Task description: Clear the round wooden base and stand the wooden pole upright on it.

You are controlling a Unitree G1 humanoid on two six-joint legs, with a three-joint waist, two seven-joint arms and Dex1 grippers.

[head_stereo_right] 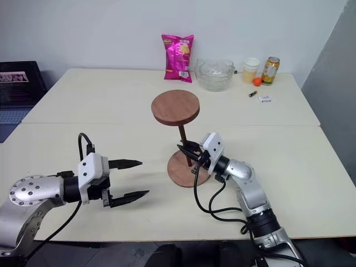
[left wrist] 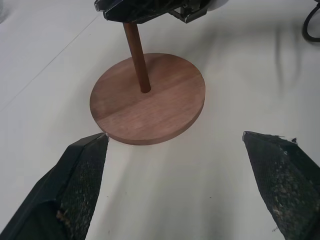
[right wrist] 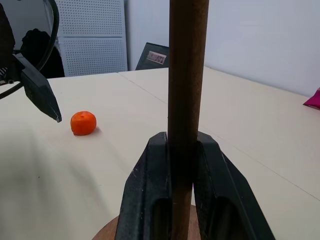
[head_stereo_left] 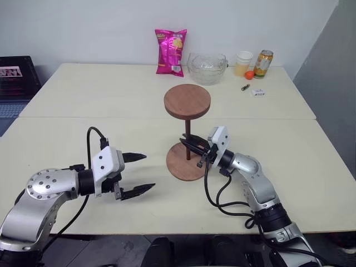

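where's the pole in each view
Left eye view: the pole stands mid-table, gripped by the right gripper.
Right eye view: centre, its rod rising from the base.
Left wrist view: top centre, rod planted in the base's hole.
Right wrist view: centre, rod between the fingers.
Shared landmark: the base.
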